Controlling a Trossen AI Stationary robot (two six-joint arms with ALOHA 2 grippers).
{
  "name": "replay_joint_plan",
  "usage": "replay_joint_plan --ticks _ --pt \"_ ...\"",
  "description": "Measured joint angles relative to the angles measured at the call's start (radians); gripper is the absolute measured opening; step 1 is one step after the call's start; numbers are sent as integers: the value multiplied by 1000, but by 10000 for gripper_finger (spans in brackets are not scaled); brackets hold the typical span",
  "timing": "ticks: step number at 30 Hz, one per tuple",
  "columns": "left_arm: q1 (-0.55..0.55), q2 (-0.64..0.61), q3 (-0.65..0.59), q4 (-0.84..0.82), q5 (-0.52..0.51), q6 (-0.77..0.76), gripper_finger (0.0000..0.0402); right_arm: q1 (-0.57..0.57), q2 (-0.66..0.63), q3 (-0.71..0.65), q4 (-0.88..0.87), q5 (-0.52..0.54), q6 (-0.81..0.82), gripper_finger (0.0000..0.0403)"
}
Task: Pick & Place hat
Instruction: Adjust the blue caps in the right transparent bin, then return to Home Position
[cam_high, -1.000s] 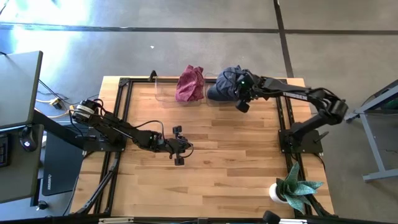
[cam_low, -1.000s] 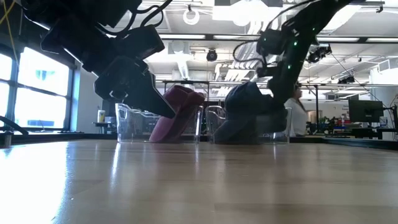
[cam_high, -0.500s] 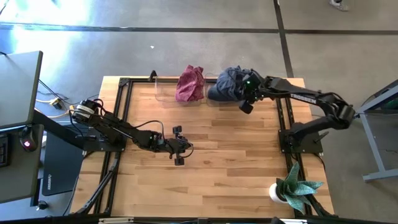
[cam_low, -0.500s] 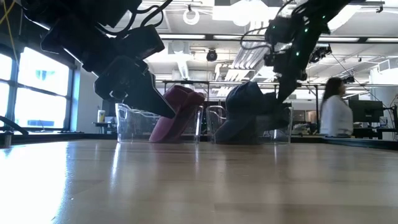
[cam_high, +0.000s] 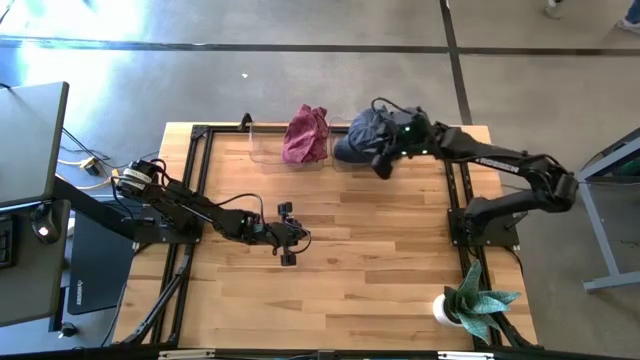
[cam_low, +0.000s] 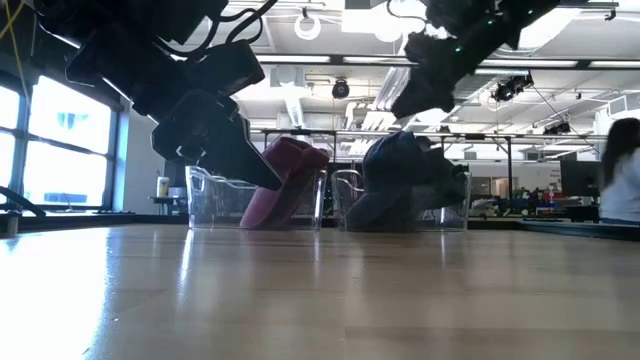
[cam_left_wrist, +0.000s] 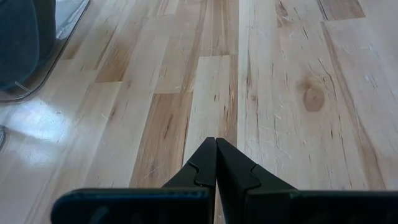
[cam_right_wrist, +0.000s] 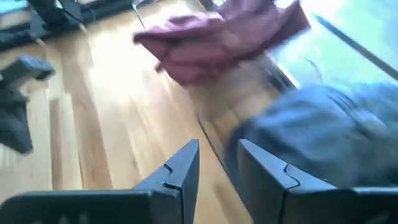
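Observation:
A dark blue hat (cam_high: 362, 133) (cam_low: 400, 190) lies heaped in a clear bin (cam_low: 345, 200) at the table's far edge. A maroon hat (cam_high: 307, 133) (cam_low: 285, 185) (cam_right_wrist: 217, 37) rests in a second clear bin (cam_high: 265, 152) to its left. My right gripper (cam_high: 383, 165) (cam_low: 415, 95) (cam_right_wrist: 217, 155) hovers open above the dark hat's near-right side, holding nothing. The dark hat (cam_right_wrist: 323, 124) shows just beyond its fingers. My left gripper (cam_high: 289, 250) (cam_left_wrist: 216, 146) waits shut over the table's middle, just above the wood.
A potted plant (cam_high: 475, 305) stands at the near right corner. Black frame rails (cam_high: 195, 170) run along the table's left and right sides. Bare wood (cam_high: 380, 240) lies between the two arms. A person (cam_low: 622, 170) shows in the room behind.
My right gripper has risen from beside the dark blue hat, swung a little toward the table's left and tipped. The hat has stayed in its bin. A person has walked across the room behind.

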Motion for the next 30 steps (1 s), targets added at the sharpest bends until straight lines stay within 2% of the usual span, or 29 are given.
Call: replay_joint_plan --ticks 2,4,7,12,15,19,24,28,30 --pt "0 0 0 0 0 0 0 22 39 0 64 40 11 97" --pt "0 0 0 0 0 0 0 29 84 0 91 132 12 81" --pt "0 0 0 0 0 0 0 22 154 0 46 231 11 56" --pt "0 0 0 -1 0 0 0 13 235 0 -63 301 -14 18" --pt "0 0 0 -1 0 0 0 18 242 0 -76 361 -45 3" --pt "0 0 0 -1 0 0 0 47 191 0 -53 424 -78 8" --pt "0 0 0 -4 0 0 0 104 90 0 -64 412 -60 18" --pt "-3 -2 0 -23 21 -15 0 183 24 0 -97 339 -21 18" --pt "-19 -48 -1 -76 29 -26 0 240 10 0 -104 291 -2 14"
